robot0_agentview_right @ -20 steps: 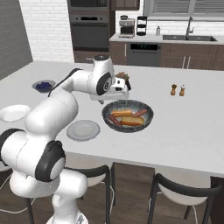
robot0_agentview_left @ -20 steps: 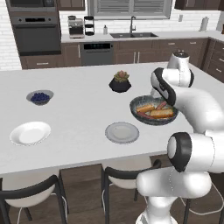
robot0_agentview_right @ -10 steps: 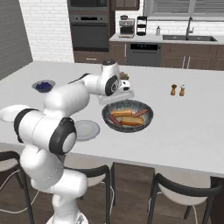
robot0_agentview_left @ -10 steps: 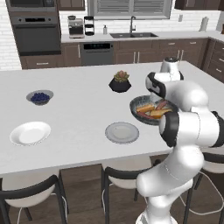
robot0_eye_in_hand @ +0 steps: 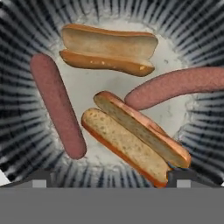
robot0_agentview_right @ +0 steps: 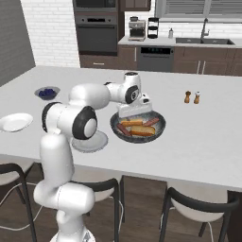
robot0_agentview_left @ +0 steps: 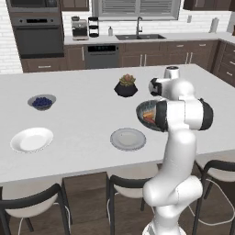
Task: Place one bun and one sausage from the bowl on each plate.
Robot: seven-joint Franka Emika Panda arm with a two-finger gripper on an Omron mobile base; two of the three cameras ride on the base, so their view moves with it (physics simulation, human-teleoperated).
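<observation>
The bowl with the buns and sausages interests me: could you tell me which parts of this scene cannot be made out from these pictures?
- Left base view: the arm's upper links cover most of the bowl; its contents are barely visible.
- Right base view: the gripper sits over the bowl's far side, hiding what lies beneath.
- Hand view: one sausage is cut off by the right edge.
- Right base view: the two shakers are too small to show what they hold.

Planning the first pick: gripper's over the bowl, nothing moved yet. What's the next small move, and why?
Probably lower straight down onto the nearer bun. The gripper is open above the bowl, its fingertips wide at the bottom of the hand view, and that bun sits closest between them. Both buns and both sausages lie in the bowl; the grey plate and white plate are bare.
</observation>
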